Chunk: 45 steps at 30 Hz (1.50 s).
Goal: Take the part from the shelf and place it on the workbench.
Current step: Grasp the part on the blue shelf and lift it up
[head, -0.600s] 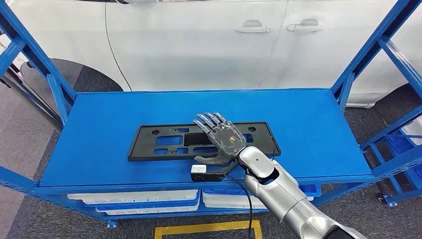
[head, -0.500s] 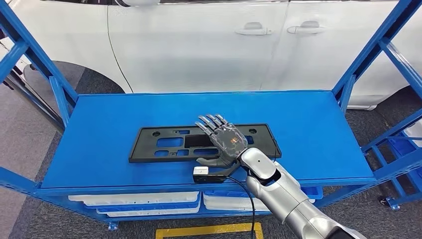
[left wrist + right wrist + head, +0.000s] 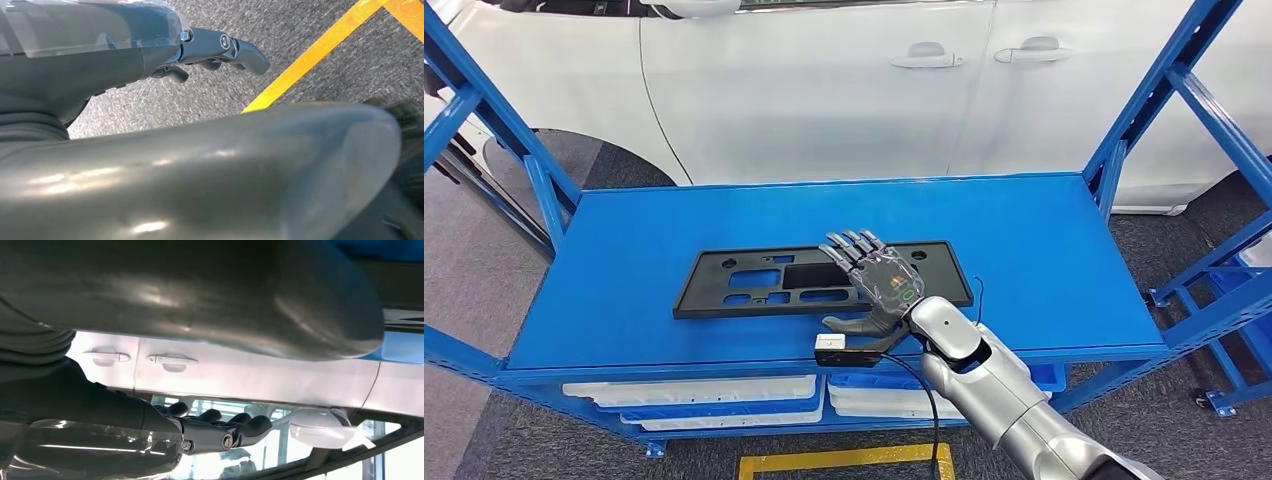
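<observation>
The part is a flat black plastic plate with several cut-outs (image 3: 744, 285), lying lengthwise on the blue shelf top (image 3: 1044, 250), near its front edge. My right hand (image 3: 879, 285) lies over the right half of the plate, fingers stretched out and apart across its top, thumb at the plate's near edge. I cannot see any grip on the plate. In the right wrist view the same hand (image 3: 220, 432) shows dark, extended fingers against the white car. My left hand (image 3: 220, 47) hangs over grey carpet, its fingers loose with nothing in them.
A white car (image 3: 824, 90) stands close behind the shelf. Blue uprights and braces (image 3: 1154, 100) frame both ends of the shelf. White trays (image 3: 694, 400) sit on the level below. A yellow floor line (image 3: 844, 462) runs in front of the shelf.
The whole head picture has shifted slightly, so the camera moved. My right hand stays over the right half of the plate, and the plate lies in the same place on the shelf.
</observation>
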Each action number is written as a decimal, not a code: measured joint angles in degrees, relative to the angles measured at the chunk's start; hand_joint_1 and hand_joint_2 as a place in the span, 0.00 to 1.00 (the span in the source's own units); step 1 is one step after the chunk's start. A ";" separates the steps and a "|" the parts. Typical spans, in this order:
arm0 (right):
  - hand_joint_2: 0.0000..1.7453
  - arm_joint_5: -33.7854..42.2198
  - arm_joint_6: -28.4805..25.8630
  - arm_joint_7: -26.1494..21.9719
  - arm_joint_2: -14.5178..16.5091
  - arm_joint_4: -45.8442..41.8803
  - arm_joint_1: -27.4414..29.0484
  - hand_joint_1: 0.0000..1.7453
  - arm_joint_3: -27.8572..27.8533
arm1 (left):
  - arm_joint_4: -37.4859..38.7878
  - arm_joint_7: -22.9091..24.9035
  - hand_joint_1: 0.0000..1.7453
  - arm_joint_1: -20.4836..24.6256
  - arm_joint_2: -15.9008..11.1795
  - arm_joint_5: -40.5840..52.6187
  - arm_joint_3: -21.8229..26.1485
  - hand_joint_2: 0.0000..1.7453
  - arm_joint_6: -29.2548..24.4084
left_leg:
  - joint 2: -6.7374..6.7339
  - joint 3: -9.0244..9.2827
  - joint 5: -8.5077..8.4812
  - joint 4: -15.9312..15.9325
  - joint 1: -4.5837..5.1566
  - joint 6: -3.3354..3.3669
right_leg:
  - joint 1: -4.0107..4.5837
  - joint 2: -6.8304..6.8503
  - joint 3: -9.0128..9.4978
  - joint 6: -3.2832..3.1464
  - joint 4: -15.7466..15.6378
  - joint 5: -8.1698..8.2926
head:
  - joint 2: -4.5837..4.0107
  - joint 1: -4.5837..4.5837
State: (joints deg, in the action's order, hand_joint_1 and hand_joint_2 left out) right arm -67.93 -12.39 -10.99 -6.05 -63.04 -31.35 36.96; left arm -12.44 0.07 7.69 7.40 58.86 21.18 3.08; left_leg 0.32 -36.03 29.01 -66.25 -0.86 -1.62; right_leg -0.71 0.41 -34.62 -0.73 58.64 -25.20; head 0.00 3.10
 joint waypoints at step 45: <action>0.00 0.03 0.07 -0.20 0.40 1.08 0.11 0.00 -0.05 | 0.00 0.58 0.00 -0.06 0.15 -0.43 0.09 0.00 0.09 | -0.19 2.11 -4.60 8.70 0.22 3.26 | -0.20 -0.34 -2.64 2.44 11.22 -6.24 | 0.00 -0.02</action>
State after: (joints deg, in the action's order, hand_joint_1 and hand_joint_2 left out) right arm -67.90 -12.33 -11.20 -5.65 -61.96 -31.24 36.91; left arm -12.44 0.65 7.63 7.55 58.42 21.27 3.17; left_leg 0.13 -33.92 24.41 -57.55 -0.64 1.64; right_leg -0.91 0.08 -37.26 1.72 69.86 -31.44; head 0.00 3.09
